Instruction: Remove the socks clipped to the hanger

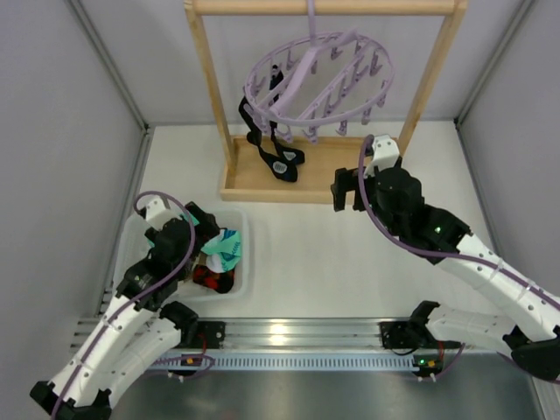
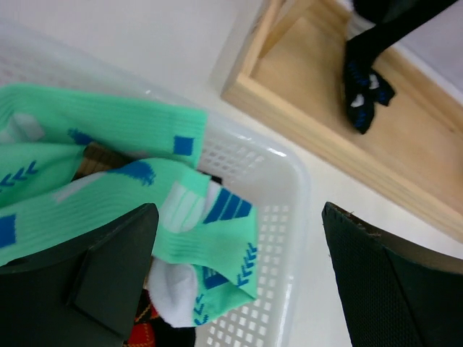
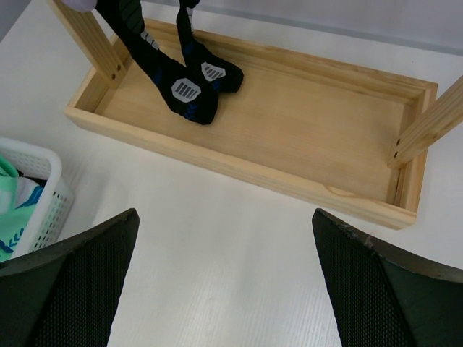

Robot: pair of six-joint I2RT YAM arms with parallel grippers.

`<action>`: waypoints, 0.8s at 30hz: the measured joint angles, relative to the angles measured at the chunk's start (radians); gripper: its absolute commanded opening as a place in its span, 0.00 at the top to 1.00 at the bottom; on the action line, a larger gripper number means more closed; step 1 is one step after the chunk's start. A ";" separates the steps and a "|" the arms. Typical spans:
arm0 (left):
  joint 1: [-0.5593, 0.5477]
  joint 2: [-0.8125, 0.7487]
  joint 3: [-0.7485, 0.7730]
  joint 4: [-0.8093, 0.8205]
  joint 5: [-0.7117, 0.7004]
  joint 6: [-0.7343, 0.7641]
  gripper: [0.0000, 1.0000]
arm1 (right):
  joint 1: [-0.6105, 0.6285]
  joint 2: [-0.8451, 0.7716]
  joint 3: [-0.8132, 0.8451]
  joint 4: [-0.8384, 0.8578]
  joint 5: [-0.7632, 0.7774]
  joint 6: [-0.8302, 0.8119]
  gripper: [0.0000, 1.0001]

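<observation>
The lilac ring hanger point(image 1: 319, 79) hangs from the wooden rack's top bar. Two black socks point(image 1: 273, 153) with small white marks hang from clips on its left side, toes resting in the rack's base tray; they also show in the right wrist view point(image 3: 189, 81) and the left wrist view point(image 2: 364, 97). A mint-green sock point(image 1: 224, 248) with white and blue patches lies in the white basket point(image 1: 243, 278). My left gripper point(image 1: 210, 234) is open over the basket, the mint sock point(image 2: 145, 191) lying below its jaws. My right gripper point(image 1: 347, 191) is open and empty above the table, just in front of the tray point(image 3: 289, 123).
The light wooden rack point(image 1: 210, 79) with its base tray point(image 1: 324, 171) stands at the back. A red-black patterned sock point(image 1: 210, 278) lies under the mint one in the basket point(image 2: 289, 217). Grey walls close both sides. The basket's corner shows in the right wrist view point(image 3: 45, 194).
</observation>
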 measured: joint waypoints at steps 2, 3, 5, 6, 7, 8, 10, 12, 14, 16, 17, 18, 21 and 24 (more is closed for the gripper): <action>0.000 0.013 0.059 0.000 0.028 0.029 0.02 | -0.007 0.000 0.000 0.000 0.000 -0.001 0.01; 0.000 0.026 0.091 0.000 0.043 0.044 0.02 | -0.010 0.000 0.000 0.000 -0.001 -0.001 0.01; 0.000 0.051 0.144 0.003 0.069 0.065 0.02 | -0.016 0.000 0.000 0.000 -0.002 -0.002 0.01; 0.000 0.063 0.162 0.007 0.077 0.077 0.02 | -0.018 0.000 0.000 0.000 -0.002 -0.002 0.01; 0.000 0.076 0.176 0.014 0.085 0.092 0.02 | -0.021 0.000 0.000 0.000 -0.003 -0.002 0.01; 0.000 0.093 0.187 0.029 0.098 0.111 0.02 | -0.024 0.000 0.000 0.000 -0.005 -0.002 0.01; 0.000 0.131 0.192 0.098 0.137 0.159 0.02 | -0.030 0.000 -0.001 0.002 -0.009 -0.002 0.01; 0.000 0.188 0.185 0.205 0.193 0.214 0.02 | -0.035 -0.008 -0.014 0.008 -0.015 -0.002 0.01; 0.000 0.259 0.168 0.340 0.245 0.269 0.02 | -0.040 -0.022 -0.034 0.015 -0.031 -0.002 0.01; 0.000 0.353 0.158 0.475 0.289 0.322 0.02 | -0.042 -0.042 -0.052 0.022 -0.055 -0.002 0.00; 0.000 0.417 0.158 0.543 0.307 0.346 0.02 | -0.043 -0.056 -0.063 0.024 -0.073 -0.003 0.01; 0.000 0.481 0.159 0.613 0.321 0.370 0.02 | -0.044 -0.070 -0.072 0.026 -0.095 -0.003 0.01; 0.000 0.667 0.161 0.758 0.331 0.422 0.02 | -0.048 -0.113 -0.086 0.034 -0.154 -0.002 0.01; 0.005 0.873 0.217 0.837 0.293 0.449 0.02 | -0.049 -0.179 -0.127 0.073 -0.224 0.002 0.01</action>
